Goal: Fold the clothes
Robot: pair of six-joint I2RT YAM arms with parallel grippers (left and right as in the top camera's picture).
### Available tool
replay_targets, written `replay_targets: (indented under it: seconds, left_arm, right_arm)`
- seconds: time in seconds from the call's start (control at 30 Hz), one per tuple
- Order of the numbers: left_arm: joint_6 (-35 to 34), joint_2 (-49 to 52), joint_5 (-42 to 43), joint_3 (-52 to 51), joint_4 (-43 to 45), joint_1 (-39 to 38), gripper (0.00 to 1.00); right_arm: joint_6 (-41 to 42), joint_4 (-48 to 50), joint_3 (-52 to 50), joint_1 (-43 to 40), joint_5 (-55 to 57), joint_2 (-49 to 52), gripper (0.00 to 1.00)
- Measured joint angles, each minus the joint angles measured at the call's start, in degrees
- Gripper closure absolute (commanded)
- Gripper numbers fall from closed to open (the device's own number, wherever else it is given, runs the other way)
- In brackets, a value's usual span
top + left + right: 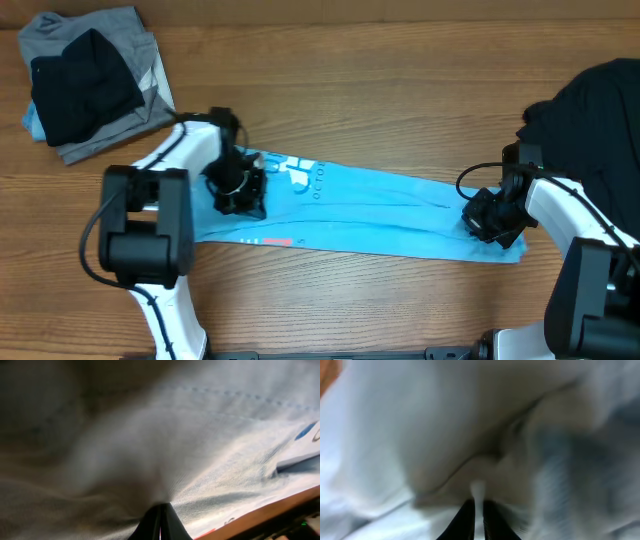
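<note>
The light blue T-shirt [380, 215] lies as a long narrow strip across the wooden table, white print and pink-red lettering near its left end. My left gripper [238, 190] is at that left end, shut on the cloth. In the left wrist view its fingers [160, 521] are pressed together with the fabric [200, 450] bunched at their tips. My right gripper [490, 222] sits on the strip's right end. In the right wrist view it [477, 515] is shut on a thin fold of the pale fabric [445, 425].
A pile of folded grey and black shirts [90, 80] rests at the back left corner. A plain black shirt [600, 110] lies heaped at the right edge, just behind my right arm. Bare wood table [380, 110] shows behind the strip and in front of it.
</note>
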Motion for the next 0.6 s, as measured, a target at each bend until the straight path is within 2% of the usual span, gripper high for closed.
replay_targets:
  seconds: [0.17,0.5,0.6]
  left_arm:
    - [0.00,-0.07,0.28,-0.94,-1.53,6.60,0.96]
    - [-0.02,-0.07,-0.04,-1.55,-3.32,18.47,0.96]
    - [0.02,-0.07,-0.33,-1.62,-3.74,21.66,0.96]
  right_arm:
    - [0.17,0.50,-0.02,-1.73,-0.11,0.07,0.89]
    - [0.20,4.33,-0.02,0.11,-1.60,0.07,0.89]
    - [0.00,4.83,0.00,0.11,-1.62,0.07,0.87]
